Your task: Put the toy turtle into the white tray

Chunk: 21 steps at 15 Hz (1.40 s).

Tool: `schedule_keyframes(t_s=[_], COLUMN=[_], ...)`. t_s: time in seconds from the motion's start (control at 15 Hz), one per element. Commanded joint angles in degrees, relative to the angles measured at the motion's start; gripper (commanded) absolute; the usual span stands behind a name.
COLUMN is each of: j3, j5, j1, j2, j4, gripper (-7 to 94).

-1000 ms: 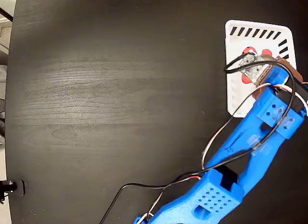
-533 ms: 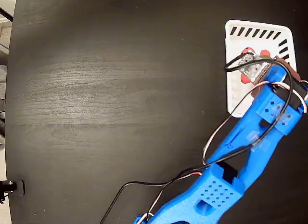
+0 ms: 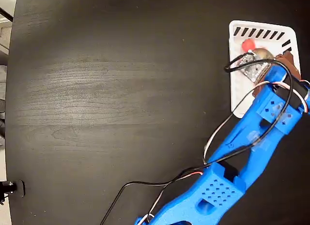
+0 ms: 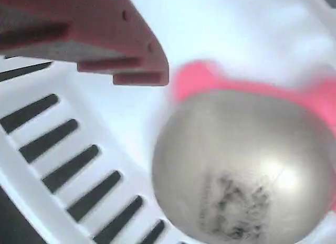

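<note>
I note the black table [image 3: 121,89] fills the fixed view, its wood grain showing under glare toward the left. My blue arm [image 3: 242,157] crosses the lower right corner diagonally, trailing black, white and red cables [image 3: 160,186], and its wrist end overlaps the white tray [image 3: 234,89]. That tray sits at the upper right of the table, slanted black slots along its top edge and right side. In the wrist view the tray wall [image 4: 31,191] with its slots runs down the left of frame.

The toy turtle [image 3: 261,52] lies inside the tray, near its upper edge; one red limb pokes out toward the slotted rim in the fixed view. In the wrist view the turtle [image 4: 247,165] shows a shiny tan domed shell with a dark smudged mark, red parts blurred behind it.

Gripper [image 3: 271,58]: only one reddish finger [image 4: 105,39] shows in the wrist view, clear of the shell; I cannot tell the finger spacing.
</note>
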Motion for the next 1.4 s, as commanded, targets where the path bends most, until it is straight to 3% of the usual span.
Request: schedule_keyframes(t_s=[0.0,0.2,0.27,0.4,0.47,0.73,1.2,1.33], j3=[-3.3,-2.1,-0.7,3.0,4.9,21.8,57.5,71.2], j5=[0.4,0.6,1.1,3.3,4.7,9.1,15.5,15.3], j1=[0.2,0.0,0.0,-0.4,-0.9,-6.9,-31.7,-35.9], j2=[2.9,5.4,8.1,14.2,17.1,32.2,71.6,82.4], j4=[0.9,1.5,1.6,1.3,1.1,-2.8,-7.5,-11.6], gripper=[58,58,46,7,0,0,0,0])
